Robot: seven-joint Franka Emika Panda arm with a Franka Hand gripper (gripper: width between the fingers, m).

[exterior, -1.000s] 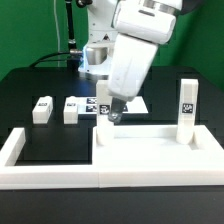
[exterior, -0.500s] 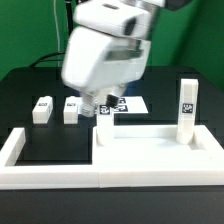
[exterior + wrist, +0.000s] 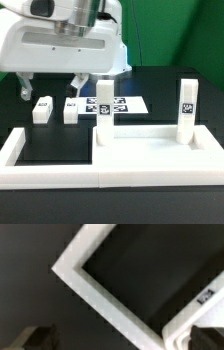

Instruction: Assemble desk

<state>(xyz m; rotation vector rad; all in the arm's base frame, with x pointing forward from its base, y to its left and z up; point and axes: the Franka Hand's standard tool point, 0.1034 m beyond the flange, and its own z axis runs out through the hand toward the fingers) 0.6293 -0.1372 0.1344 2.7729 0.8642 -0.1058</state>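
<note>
The white tabletop (image 3: 155,152) lies inside the border wall, rim up. Two legs stand upright on its far corners: one toward the exterior view's left (image 3: 105,104), one toward its right (image 3: 187,107). Two loose legs (image 3: 41,109) (image 3: 71,109) lie on the black table. My gripper (image 3: 52,87) hangs open and empty above the near border wall. The wrist view is blurred. It shows a white angled rim (image 3: 95,291), a tag (image 3: 205,296), and my gripper (image 3: 122,339) open with nothing between the fingers (image 3: 40,336).
The low white U-shaped border wall (image 3: 18,150) runs along the near side and both ends. The marker board (image 3: 128,103) lies flat behind the tabletop. A green backdrop stands at the back, with the arm's base in front of it.
My gripper was down at the upright leg on the exterior view's left. It has let go, risen and swung left over the near border wall. That leg stays standing.
</note>
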